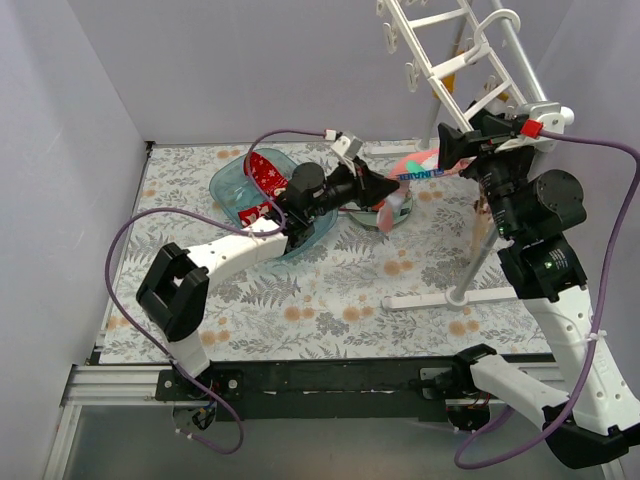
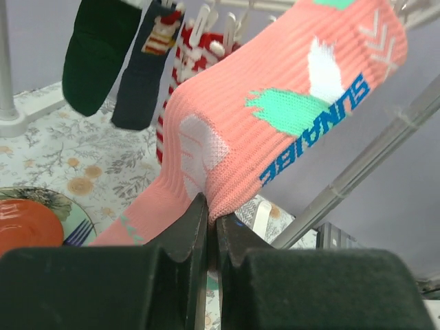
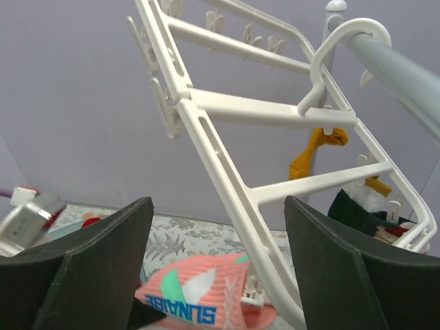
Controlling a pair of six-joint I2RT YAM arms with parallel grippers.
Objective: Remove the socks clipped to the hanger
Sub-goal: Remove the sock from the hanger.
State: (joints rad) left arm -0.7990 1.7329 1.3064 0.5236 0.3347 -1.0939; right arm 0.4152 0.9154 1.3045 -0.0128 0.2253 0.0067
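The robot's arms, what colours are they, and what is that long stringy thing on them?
The left arm and right arm have white shells and black joints. A purple cable loops along each. The right arm has a small red tag near its wrist. The left end effector and right end effector each have two black fingers.
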